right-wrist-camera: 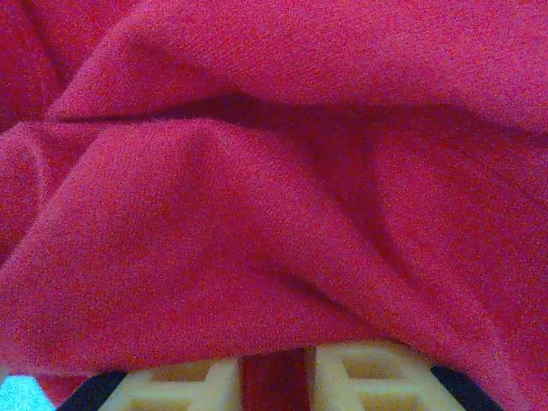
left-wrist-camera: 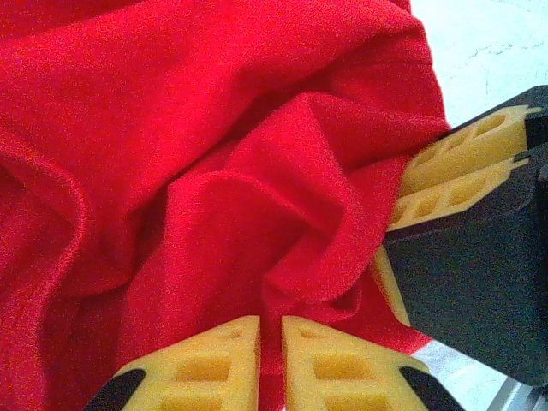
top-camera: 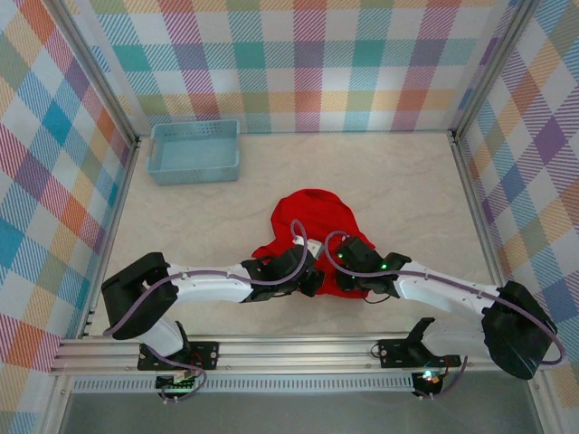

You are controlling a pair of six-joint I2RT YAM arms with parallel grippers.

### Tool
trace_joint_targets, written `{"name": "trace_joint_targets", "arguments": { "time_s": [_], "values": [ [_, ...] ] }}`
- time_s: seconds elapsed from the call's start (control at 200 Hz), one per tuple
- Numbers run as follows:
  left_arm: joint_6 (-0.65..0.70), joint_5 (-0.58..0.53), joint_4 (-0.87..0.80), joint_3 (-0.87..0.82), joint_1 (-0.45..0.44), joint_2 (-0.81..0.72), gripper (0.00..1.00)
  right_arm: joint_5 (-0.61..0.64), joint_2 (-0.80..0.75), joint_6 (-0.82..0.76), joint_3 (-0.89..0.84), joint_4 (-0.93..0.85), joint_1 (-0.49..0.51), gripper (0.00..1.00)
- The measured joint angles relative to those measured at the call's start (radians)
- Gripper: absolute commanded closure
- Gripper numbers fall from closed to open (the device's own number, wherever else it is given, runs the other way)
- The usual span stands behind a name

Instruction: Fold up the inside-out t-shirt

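A light-blue basket [top-camera: 195, 152] sits on the pale table [top-camera: 407, 181]. Nearer than the basket and to its right, the left gripper [left-wrist-camera: 271, 321] is over the inside-out t-shirt [top-camera: 312, 221] with nothing between its yellow fingers. The t-shirt is plain bright red cloth, bunched in a rumpled heap with deep soft creases. Farthest right of the basket, the right gripper [right-wrist-camera: 274, 353] is part open at a fold of the shirt.

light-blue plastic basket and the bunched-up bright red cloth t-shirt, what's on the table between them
Nothing: the top external view shows bare pale tabletop between the light-blue plastic basket and the bright red cloth t-shirt.
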Motion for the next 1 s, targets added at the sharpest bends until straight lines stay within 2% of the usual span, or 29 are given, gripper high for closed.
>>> {"name": "trace_joint_targets", "arguments": {
  "time_s": [0.23,0.315,0.475,0.7,1.005],
  "values": [
    [0.0,0.0,0.0,0.0,0.0,0.0,0.85,0.008,-0.002,-0.002,0.0,-0.011,0.0,0.86],
    [0.0,-0.001,0.0,0.0,0.0,0.002,0.85,0.014,-0.002,-0.006,0.004,-0.019,0.0,0.94],
    [0.0,-0.015,-0.006,0.001,0.0,0.006,0.85,0.027,-0.009,-0.008,0.028,-0.05,0.004,1.0],
    [-0.008,-0.018,-0.029,0.032,0.015,0.007,0.82,0.038,-0.109,-0.015,0.058,-0.141,0.009,1.0],
    [-0.065,0.004,-0.08,0.141,0.132,0.044,0.83,-0.005,-0.34,-0.051,0.106,-0.267,0.009,1.0]
  ]
}}
